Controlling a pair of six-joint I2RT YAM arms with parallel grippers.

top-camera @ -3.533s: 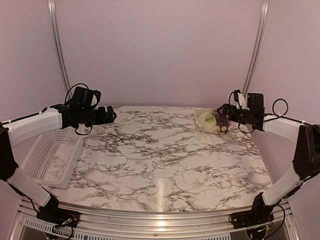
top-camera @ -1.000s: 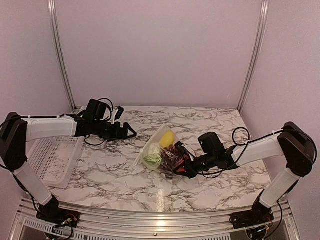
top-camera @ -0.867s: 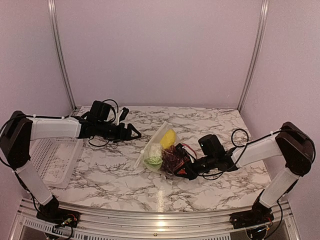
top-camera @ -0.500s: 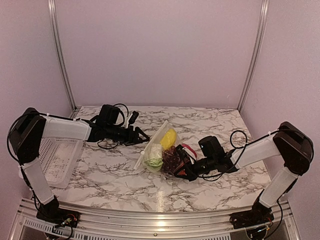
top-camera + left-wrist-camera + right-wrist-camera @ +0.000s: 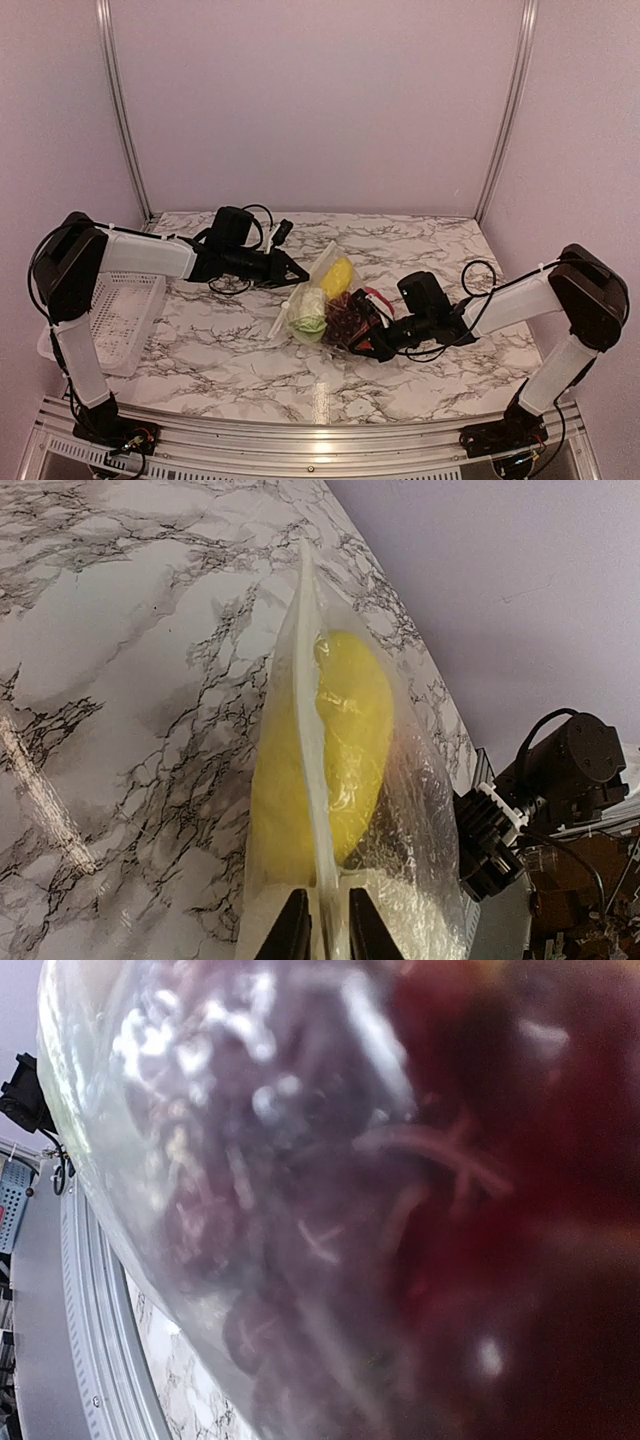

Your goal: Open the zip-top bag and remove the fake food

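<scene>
Shows the zip-top bag (image 5: 322, 262) propped on edge near the middle of the marble table (image 5: 230, 345), zip strip uppermost, apparently to offer the seal to a pinch. Packs in the fake food (image 5: 338, 305): yellow piece (image 5: 345, 750) highest, pale lump (image 5: 308, 312) low at the left, dark grape bunch (image 5: 300, 1210) pressed against the right wrist lens. Finds the left gripper (image 5: 322, 935) narrowed onto the strip from either side, by appearance nipping it. Has the right gripper (image 5: 372, 338) clamped shut on the bag's opposite, lower end, seemingly as an anchor to pull against. Leaves the seal closed, nothing out yet. Places the white basket (image 5: 115, 315) well apart at the left edge, probably for the pieces.
</scene>
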